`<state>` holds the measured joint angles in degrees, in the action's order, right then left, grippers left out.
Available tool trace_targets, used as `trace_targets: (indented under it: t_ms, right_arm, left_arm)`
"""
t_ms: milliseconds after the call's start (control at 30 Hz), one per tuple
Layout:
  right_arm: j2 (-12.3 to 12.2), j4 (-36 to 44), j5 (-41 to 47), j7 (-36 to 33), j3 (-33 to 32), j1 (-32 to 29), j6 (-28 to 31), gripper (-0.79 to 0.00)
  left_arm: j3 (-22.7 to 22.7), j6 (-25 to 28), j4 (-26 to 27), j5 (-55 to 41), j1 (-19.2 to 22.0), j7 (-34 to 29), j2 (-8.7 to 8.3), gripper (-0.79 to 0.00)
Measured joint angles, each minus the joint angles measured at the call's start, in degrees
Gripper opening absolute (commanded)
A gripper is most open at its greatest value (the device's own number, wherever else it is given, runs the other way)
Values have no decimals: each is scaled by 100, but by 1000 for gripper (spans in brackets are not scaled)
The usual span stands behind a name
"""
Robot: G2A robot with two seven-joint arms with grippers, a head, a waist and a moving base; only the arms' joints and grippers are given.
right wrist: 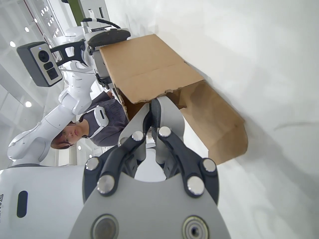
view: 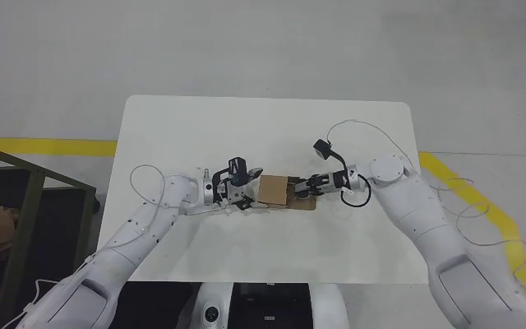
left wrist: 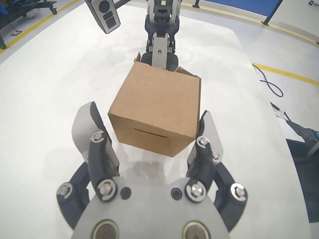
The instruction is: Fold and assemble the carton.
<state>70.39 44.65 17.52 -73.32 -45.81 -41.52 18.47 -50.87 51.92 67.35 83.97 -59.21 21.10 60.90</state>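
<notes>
Your brown cardboard carton (view: 274,191) sits about mid-way across the white surface (view: 370,132), roughly level between far and near edges. It stands as a squared-up box, long axis running between the two arms.

Left end effector (left wrist: 149,110): spread wide, one finger on each side of the carton (left wrist: 157,105) at the end facing that arm. The finger (left wrist: 205,125) on one side lies against the carton's lower corner; the other finger (left wrist: 92,118) stands just clear of the cardboard. A thin slit shows low on that end of the box. In the top view this end effector (view: 251,196) meets the carton's end nearer the surface's left edge.

Right end effector (right wrist: 154,101): drawn narrow, fingertips together at the ragged edge of the carton's (right wrist: 149,68) upper panel. You can't tell whether it is pinching that edge or pushing at it, or how much cardboard, if any, sits between the pads. From the left wrist view the same end effector (left wrist: 160,62) comes down over the carton's far top edge.

A loose brown flap (right wrist: 219,130) trails from that end and lies flat on the surface (right wrist: 249,26), beside the right end effector (view: 300,191).
</notes>
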Motion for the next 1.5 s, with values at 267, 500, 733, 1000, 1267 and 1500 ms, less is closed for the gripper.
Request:
trace_targets:
  t_ms: [267, 500, 733, 1000, 1267, 1500]
  right_arm:
    - [-335, 750, -31, -34, -625, -460, -193, -785]
    - [-652, 1692, -224, -15, -1264, -1043, -576, -785]
    - [-846, 2418, -263, -4, -1714, -1575, -820, -785]
    - [-916, 2573, -180, 168, -1897, -1793, -990, -785]
    - [-805, 2063, -253, 550, -1574, -1440, -1383, -785]
    - [-545, 1119, -141, 869, -1062, -781, -1098, -785]
  left_arm:
    - [-57, 103, 63, 276, -78, 116, -60, -92]
    - [90, -4, -110, 651, 96, 412, -24, -120]
    - [311, -70, -337, 890, 337, 766, 58, -142]
    - [441, -78, -510, 991, 465, 1067, 106, -166]
    - [481, -61, -574, 1022, 484, 1113, 114, -191]
    - [488, -58, -584, 1011, 480, 1107, 115, -179]
